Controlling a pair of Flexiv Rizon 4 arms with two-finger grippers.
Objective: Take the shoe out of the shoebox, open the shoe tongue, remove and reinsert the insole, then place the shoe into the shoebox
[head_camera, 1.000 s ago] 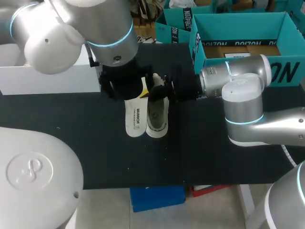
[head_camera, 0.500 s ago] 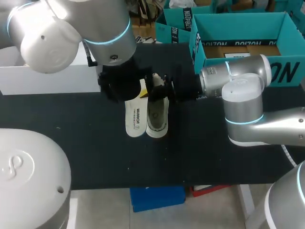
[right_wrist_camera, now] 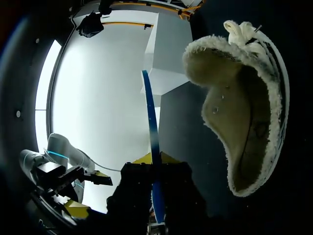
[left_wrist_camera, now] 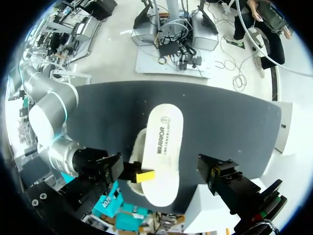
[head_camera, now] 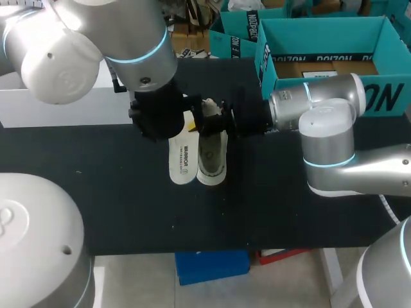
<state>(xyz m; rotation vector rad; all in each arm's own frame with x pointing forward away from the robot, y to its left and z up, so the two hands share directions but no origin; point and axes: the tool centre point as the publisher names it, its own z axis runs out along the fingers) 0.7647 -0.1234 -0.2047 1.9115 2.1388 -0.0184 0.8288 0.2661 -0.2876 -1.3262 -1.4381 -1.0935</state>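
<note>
A white insole (head_camera: 182, 160) is held up over the black table (head_camera: 96, 186) by my right gripper, to the left of the pale, fleece-lined shoe (head_camera: 211, 159). My left gripper (head_camera: 168, 122) hangs over the insole's toe end. In the left wrist view it (left_wrist_camera: 161, 171) stands wide open and the insole (left_wrist_camera: 164, 147) is below, between its black fingers, untouched by them. My right gripper (head_camera: 219, 122) is over the shoe's toe end. In its wrist view it (right_wrist_camera: 157, 161) is shut on the insole, seen edge-on as a thin blue strip (right_wrist_camera: 152, 127), and the fleece opening (right_wrist_camera: 244, 122) sits beside it.
The open teal shoebox (head_camera: 321, 29) stands at the back right, just behind my right arm. A second teal box (head_camera: 234, 32) is behind it, to its left. A white box (head_camera: 64, 106) sits at the table's back left.
My left arm has shifted a little to the left over the insole. Shoe, insole and right arm have stayed put.
</note>
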